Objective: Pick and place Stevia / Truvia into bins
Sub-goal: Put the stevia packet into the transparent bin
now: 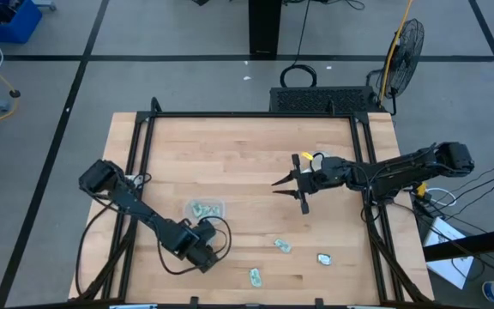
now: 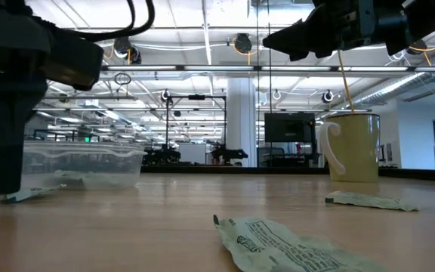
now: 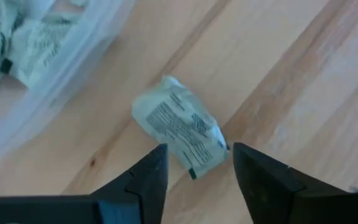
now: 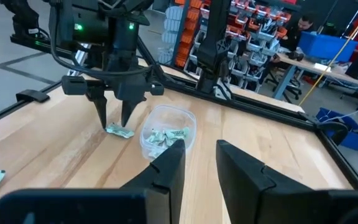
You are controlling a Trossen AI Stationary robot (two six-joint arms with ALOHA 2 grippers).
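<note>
A pale green and white sachet lies flat on the wood beside the clear tub. My left gripper points down over it and is open, one finger on each side of the sachet's near end. The right wrist view shows the left gripper standing just above that sachet. The tub holds several sachets. Three more sachets lie loose on the table. My right gripper hovers open, high above the table's right middle.
A pale mug stands on the table under the right arm. A black frame rail runs round the table's edges. Bare wood lies between the tub and the right gripper.
</note>
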